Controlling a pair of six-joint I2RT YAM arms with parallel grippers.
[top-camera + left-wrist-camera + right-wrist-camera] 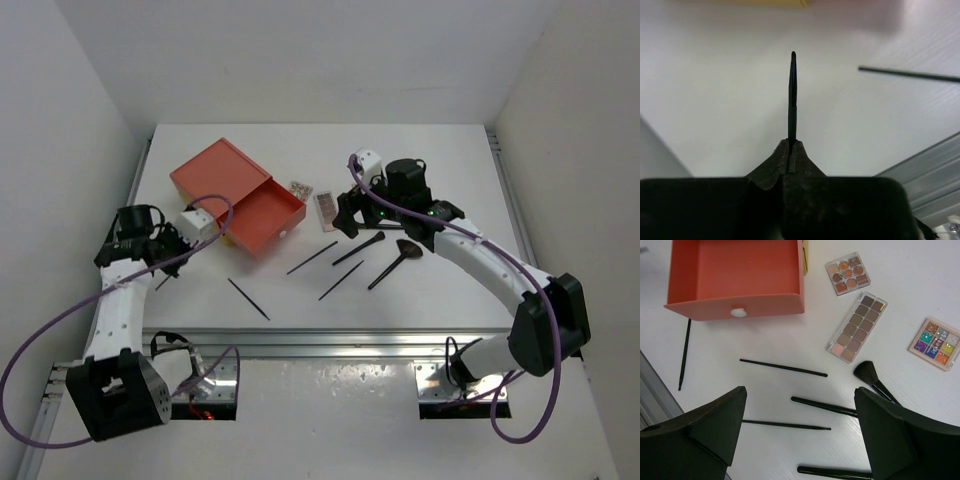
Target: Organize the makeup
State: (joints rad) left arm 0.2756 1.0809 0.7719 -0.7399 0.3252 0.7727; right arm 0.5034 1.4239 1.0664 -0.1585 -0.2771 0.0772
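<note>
Held stick: we've got a thin black stick (792, 95) pinched by its end in the left claw (790, 150), fingers pressed tight together on it, tip poking straight out over the table (300, 150) by its left edge. It is off the surface.
Second stick: another one (248, 298) lies flat near the near edge, left of centre.
Slim brushes: a loose scatter (783, 367) mid-table, well apart from each other, none touching.
Fluffy brush: it (875, 380) lies at the right of that scatter, bristles toward the far edge.
Palettes: we see the long brown palette (856, 326), the small palette (847, 273) just beyond it and the coloured palette (936, 343) off to its right.
Right claw: the right claw (800, 390) is spread wide, gripping nothing, hanging above the slim brushes.
Box: the orange box (220, 175) sits toward the far left corner, its drawer (735, 275) pulled out beside the small palette.
</note>
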